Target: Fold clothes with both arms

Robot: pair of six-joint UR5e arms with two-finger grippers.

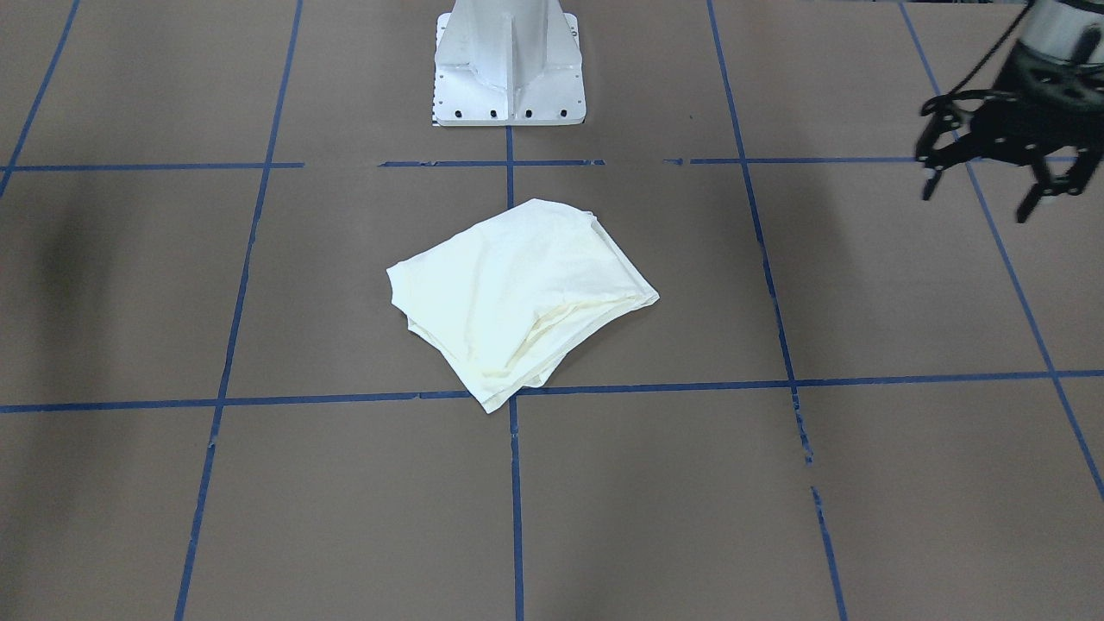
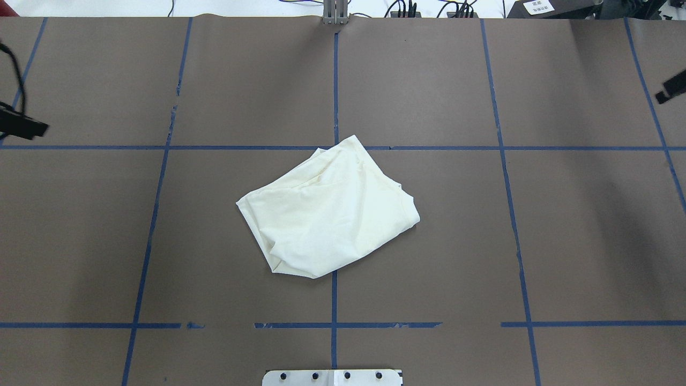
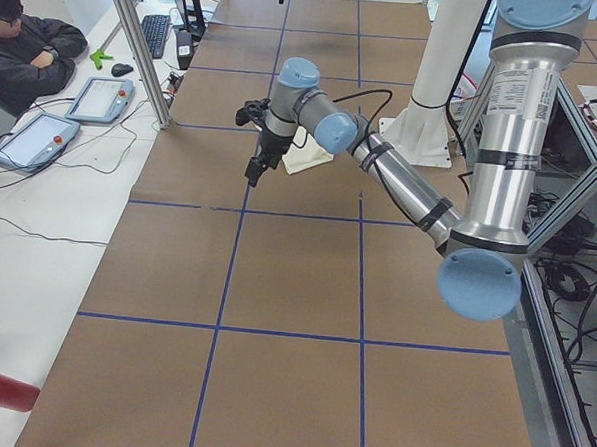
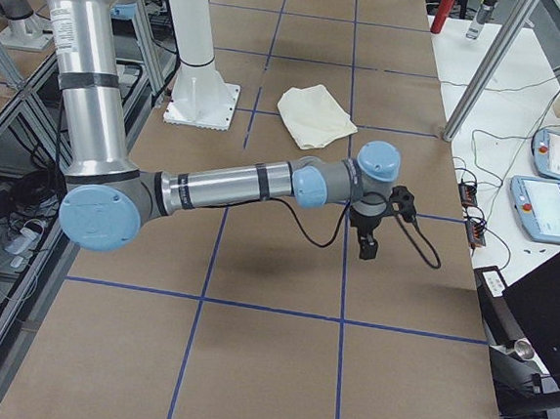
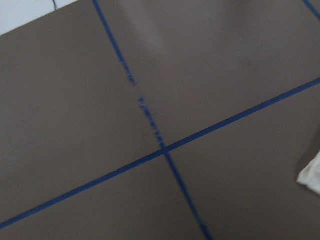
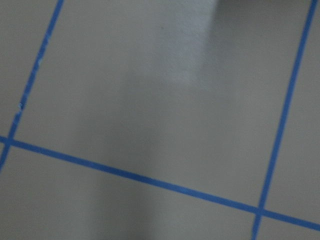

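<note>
I have the T-shirt [image 2: 329, 212] in the middle of the bench [image 2: 482, 241], folded into a compact, slightly skewed bundle with the plain cream side up. No print or lettering shows. It sits just beyond the white pedestal base [image 1: 509, 78], straddling the centre line of the blue tape grid [image 2: 335, 300]. In the overhead view, its far corner reaches the cross line of the grid. The layered edges are uneven along the bundle's far left side in that view, where a lower layer pokes out.

Neither arm is touching the cloth.

- **Left arm:** The left arm [image 3: 401, 179] reaches out over the left part of the bench, well apart from the shirt. The left fingers [image 1: 977, 200] hang above the surface. In the front-facing view they are spread wide with nothing between them. The left wrist camera looks down on a tape crossing, and a small cream corner of the shirt shows at its right edge.
- **Right arm:** The right arm [image 4: 233, 181] is stretched out over the right part of the bench, also well away from the shirt. The right fingers [image 4: 366, 246] point downward. The overhead view catches only a black sliver of them at its right edge. I cannot tell from any view whether they are wide or narrow. The right wrist camera shows only brown bench and blue tape lines.

Beyond the far edge of the bench, an operator [image 3: 27, 44] in a dark jacket sits with arms folded beside two teach pendants [image 3: 69, 116].
</note>
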